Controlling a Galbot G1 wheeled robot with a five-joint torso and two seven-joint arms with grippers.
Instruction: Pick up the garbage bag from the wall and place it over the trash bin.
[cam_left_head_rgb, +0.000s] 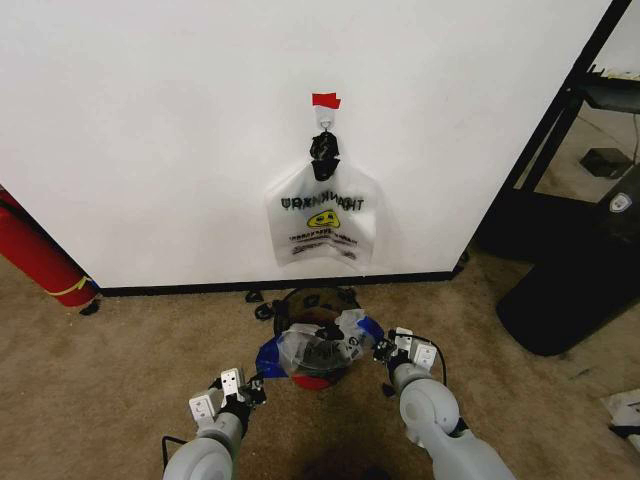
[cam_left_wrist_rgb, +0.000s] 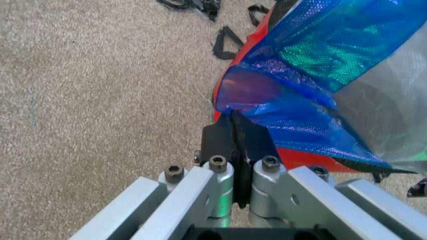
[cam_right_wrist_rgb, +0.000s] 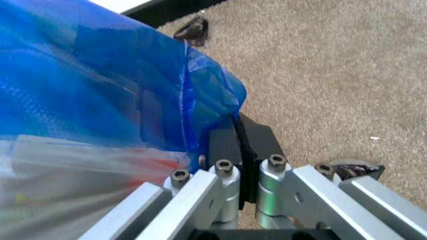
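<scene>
Brown carpet carries the trash bin.

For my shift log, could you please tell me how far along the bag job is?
Done: the blue-taped clear plastic garbage bag is off the white wall. In hand: left gripper and right gripper pinch its taped handles, spreading it above the round black trash bin. Left: seating it over the rim.

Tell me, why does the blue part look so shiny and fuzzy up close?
Left wrist view: the blue tape on the garbage bag catches light, glinting green. Right wrist view: the tape sits too near the camera, so it blurs. Head view: the bag looks sharper, with a dark shadow beneath.
</scene>
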